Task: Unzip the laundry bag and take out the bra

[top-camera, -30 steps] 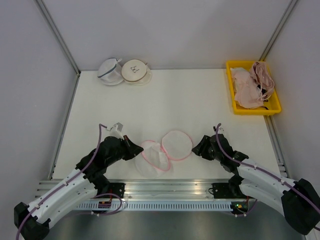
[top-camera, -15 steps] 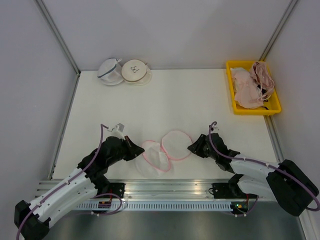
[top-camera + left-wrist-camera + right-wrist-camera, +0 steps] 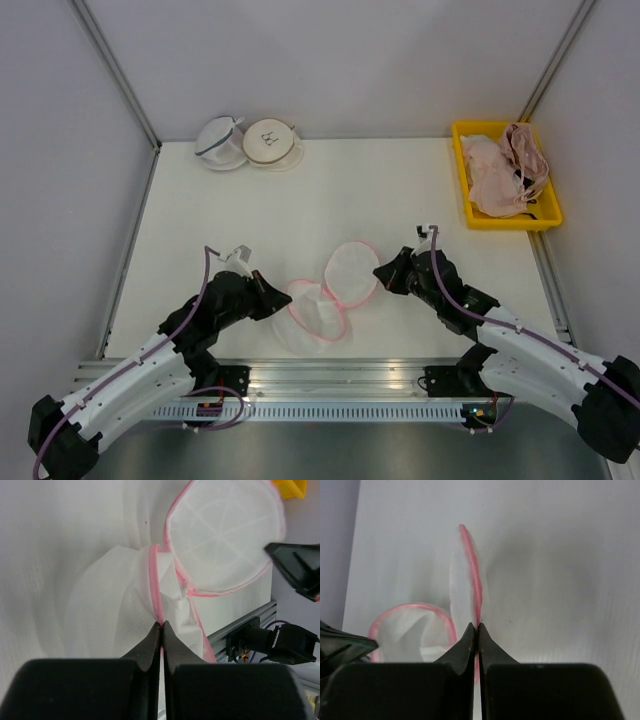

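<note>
The laundry bag (image 3: 312,320) lies unzipped at the table's near middle, a white mesh pouch with a pink rim. Its round lid half (image 3: 350,272) stands tilted up on edge. My left gripper (image 3: 284,300) is shut on the pink rim of the lower half (image 3: 156,587). My right gripper (image 3: 379,272) is shut on the lid's pink rim (image 3: 476,587). Inside the lower half (image 3: 412,632) only white mesh shows. A dusty pink-brown bra (image 3: 527,155) with thin straps lies over paler ones in the yellow tray (image 3: 512,222).
Two other mesh pouches sit at the back left, one with dark trim (image 3: 221,143) and one beige-rimmed (image 3: 271,143). Grey walls and metal posts enclose the table. The arms' base rail (image 3: 330,378) runs along the near edge.
My right gripper went from open beside the lid to shut on its pink rim. It then drew back and up, raising the lid on edge. The left gripper stayed shut on the lower rim.
</note>
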Controlling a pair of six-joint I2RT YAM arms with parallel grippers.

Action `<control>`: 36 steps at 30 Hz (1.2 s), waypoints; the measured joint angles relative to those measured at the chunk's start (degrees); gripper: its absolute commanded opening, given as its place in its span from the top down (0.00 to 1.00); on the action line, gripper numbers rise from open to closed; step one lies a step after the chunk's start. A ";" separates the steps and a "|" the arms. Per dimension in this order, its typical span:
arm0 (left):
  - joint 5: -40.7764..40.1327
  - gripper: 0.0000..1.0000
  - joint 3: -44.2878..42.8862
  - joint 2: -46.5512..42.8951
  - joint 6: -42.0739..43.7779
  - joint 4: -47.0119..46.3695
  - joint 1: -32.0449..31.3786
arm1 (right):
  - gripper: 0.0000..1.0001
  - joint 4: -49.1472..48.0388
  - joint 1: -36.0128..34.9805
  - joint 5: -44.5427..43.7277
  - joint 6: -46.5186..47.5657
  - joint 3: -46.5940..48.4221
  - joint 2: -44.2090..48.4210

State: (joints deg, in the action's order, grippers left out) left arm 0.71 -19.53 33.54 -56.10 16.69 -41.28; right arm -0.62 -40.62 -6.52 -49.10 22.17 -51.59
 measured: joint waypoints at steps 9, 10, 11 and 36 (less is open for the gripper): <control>2.69 0.98 -1.57 6.84 -0.90 -6.56 0.00 | 1.00 12.41 -2.45 -0.85 14.75 20.44 -2.32; 2.97 0.93 -1.97 7.98 -1.11 -7.58 0.00 | 1.00 13.44 -3.39 -0.94 16.13 21.94 -3.48; 3.32 0.86 -2.49 9.25 -1.31 -8.81 0.00 | 0.99 13.94 -4.24 -0.87 17.11 22.91 -4.42; -1.40 0.01 0.20 -9.01 -9.03 -6.69 0.02 | 0.99 23.47 -32.13 -16.85 29.22 35.10 -22.95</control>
State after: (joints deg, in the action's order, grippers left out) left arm -0.69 -19.33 24.53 -65.12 10.00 -41.25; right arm 22.85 -72.75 -23.38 -19.88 57.28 -74.54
